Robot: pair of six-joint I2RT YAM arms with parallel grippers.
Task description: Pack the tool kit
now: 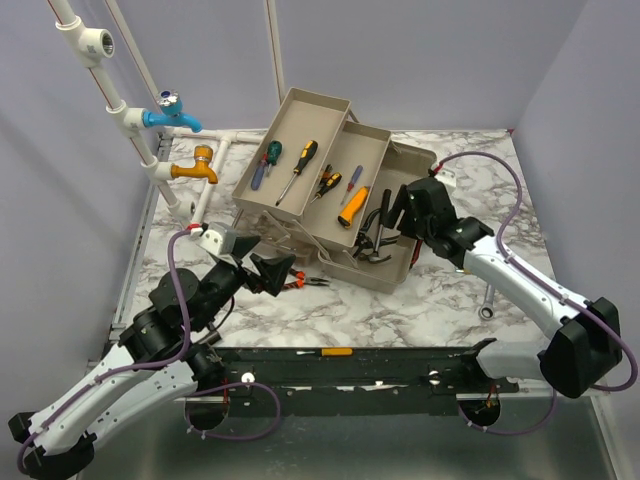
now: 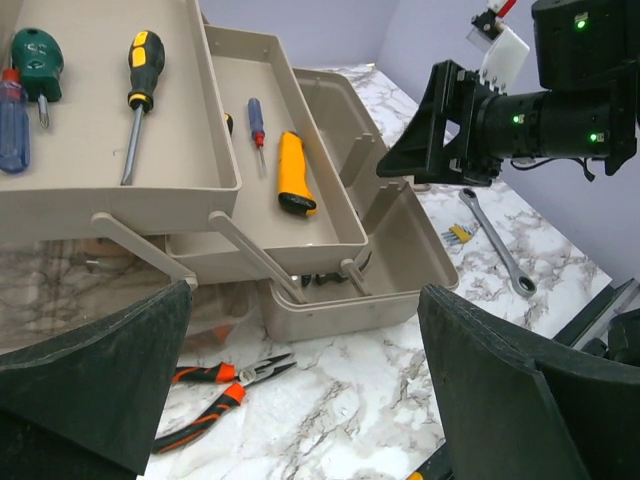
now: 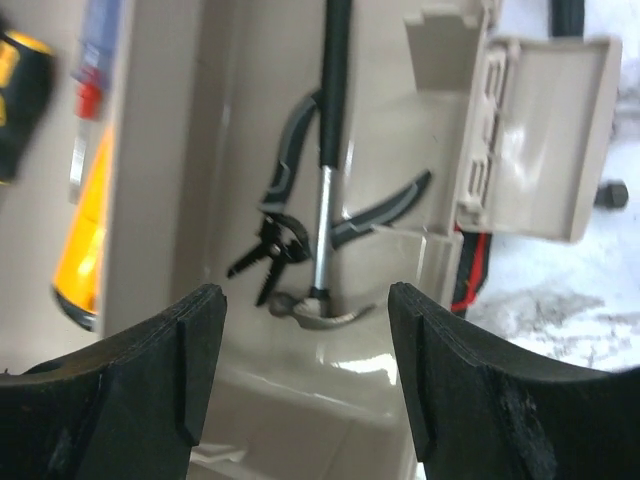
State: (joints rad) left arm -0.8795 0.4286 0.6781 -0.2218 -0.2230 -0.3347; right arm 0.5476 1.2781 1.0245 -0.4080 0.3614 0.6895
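Left gripper (image 1: 257, 272) gapes empty near orange-handled pliers (image 2: 225, 385). Right gripper (image 3: 305, 380), fingers apart, hovers over the hammer (image 3: 320, 230) in the toolbox (image 1: 395, 272); tool markings unreadable.

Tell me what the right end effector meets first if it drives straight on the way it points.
Most likely the hammer lying with the pliers in the bottom compartment of the toolbox; the open right end effector points down at it. Depth is hard to judge.

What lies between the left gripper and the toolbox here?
Orange-handled pliers lie on the marble table, between the open left gripper and the toolbox front wall. The left wrist view shows it best; the top view agrees.
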